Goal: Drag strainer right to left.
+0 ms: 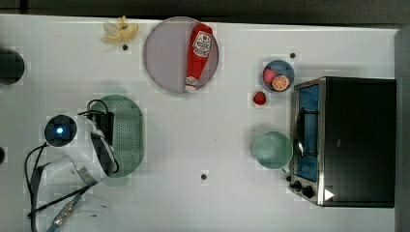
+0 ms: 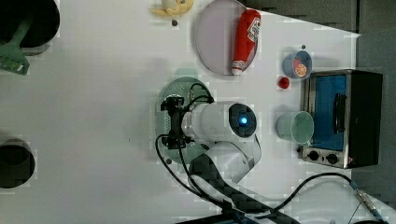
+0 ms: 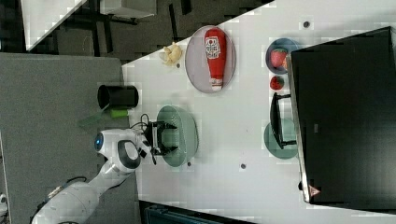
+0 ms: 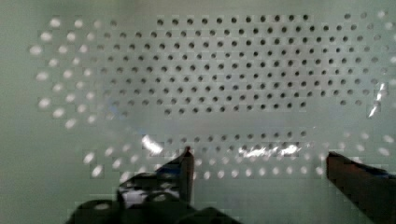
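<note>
The strainer is a pale mint-green oval colander dotted with small holes. It lies on the white table toward the top view's left. My gripper hangs right over the strainer's side nearest the arm, and its jaws stand open. The left view shows the gripper above the strainer, and the right view has the gripper over the strainer too. In the wrist view the holed inside of the strainer lies close below, and the gripper has its two dark fingertips wide apart with nothing held between them.
A grey-lilac plate carries a red ketchup bottle, with a banana beside it. A blue bowl of fruit, a strawberry, a round green bowl and a toaster oven stand at the top view's right. A black cup sits at its left edge.
</note>
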